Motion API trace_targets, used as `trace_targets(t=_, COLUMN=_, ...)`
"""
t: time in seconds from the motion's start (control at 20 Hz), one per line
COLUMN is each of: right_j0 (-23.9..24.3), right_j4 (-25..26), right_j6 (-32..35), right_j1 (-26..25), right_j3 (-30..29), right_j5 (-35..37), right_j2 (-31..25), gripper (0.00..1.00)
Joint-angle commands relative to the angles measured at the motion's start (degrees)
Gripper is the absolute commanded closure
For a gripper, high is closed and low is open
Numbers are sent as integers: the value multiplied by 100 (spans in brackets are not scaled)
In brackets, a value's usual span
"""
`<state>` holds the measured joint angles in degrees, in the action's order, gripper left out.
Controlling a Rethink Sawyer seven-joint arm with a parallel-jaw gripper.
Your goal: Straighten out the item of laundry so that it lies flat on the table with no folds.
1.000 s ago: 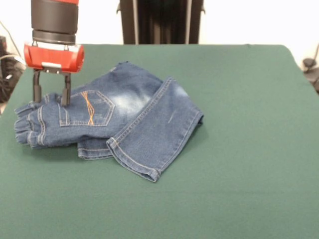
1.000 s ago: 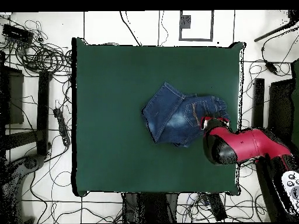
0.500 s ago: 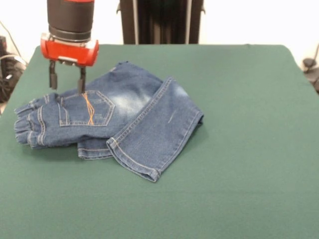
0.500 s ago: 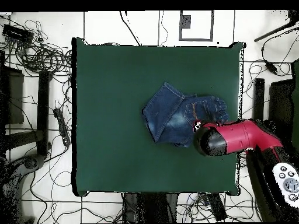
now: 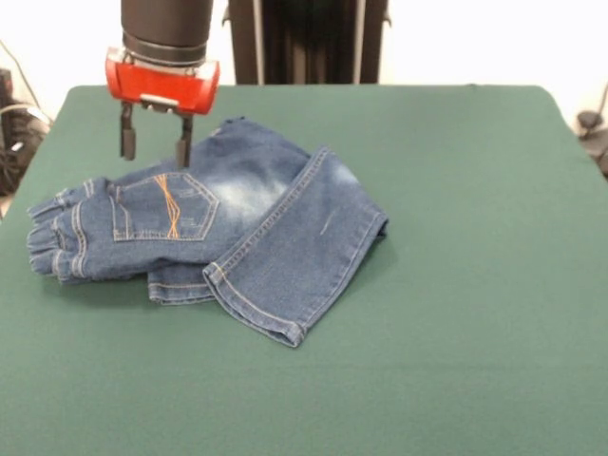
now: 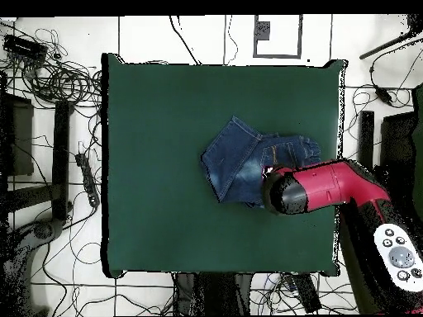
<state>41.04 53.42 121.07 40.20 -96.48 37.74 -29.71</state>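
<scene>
The item of laundry (image 5: 237, 228) is small blue denim jeans with whitish faded patches, lying folded on the green table (image 5: 456, 285). One leg is doubled across the other, and the gathered waistband bunches at the left in the front view. An orange-stitched back pocket faces up. My gripper (image 5: 152, 147) hangs open and empty above the jeans' far edge, just behind that pocket, clear of the cloth. From overhead, the red arm (image 6: 326, 186) covers the gripper and part of the jeans (image 6: 240, 161).
Cables and black stands (image 6: 49, 82) ring the table outside its edges in the overhead view. A dark upright frame (image 5: 304, 38) stands behind the table's far side. Bare green cloth spreads to the right of and in front of the jeans.
The gripper has risen off the waistband end and travelled right and farther back along the jeans. It holds nothing. The jeans lie as before.
</scene>
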Motion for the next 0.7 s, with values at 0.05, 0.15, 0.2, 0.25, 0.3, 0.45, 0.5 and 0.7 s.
trace_targets(t=0.05, right_j0=-512, right_j4=-343, right_j6=-1180, right_j1=85, right_j3=-457, right_j5=431, right_j2=-483, gripper=0)
trace_targets(t=0.15, right_j0=-694, right_j4=-530, right_j6=-967, right_j1=169, right_j3=-500, right_j5=634, right_j2=-438, gripper=0)
trace_targets(t=0.2, right_j0=-790, right_j4=-598, right_j6=-854, right_j1=206, right_j3=-510, right_j5=725, right_j2=-395, gripper=0)
trace_targets(t=0.25, right_j0=-862, right_j4=-626, right_j6=-786, right_j1=210, right_j3=-517, right_j5=765, right_j2=-349, gripper=0)
trace_targets(t=0.3, right_j0=-912, right_j4=-625, right_j6=-744, right_j1=210, right_j3=-534, right_j5=733, right_j2=-310, gripper=0)
trace_targets(t=0.45, right_j0=-1000, right_j4=-613, right_j6=-595, right_j1=231, right_j3=-624, right_j5=527, right_j2=-203, gripper=0)
trace_targets(t=0.5, right_j0=-1018, right_j4=-624, right_j6=-581, right_j1=234, right_j3=-646, right_j5=482, right_j2=-180, gripper=0)
trace_targets(t=0.7, right_j0=-1124, right_j4=-749, right_j6=-643, right_j1=234, right_j3=-591, right_j5=635, right_j2=-97, gripper=0)
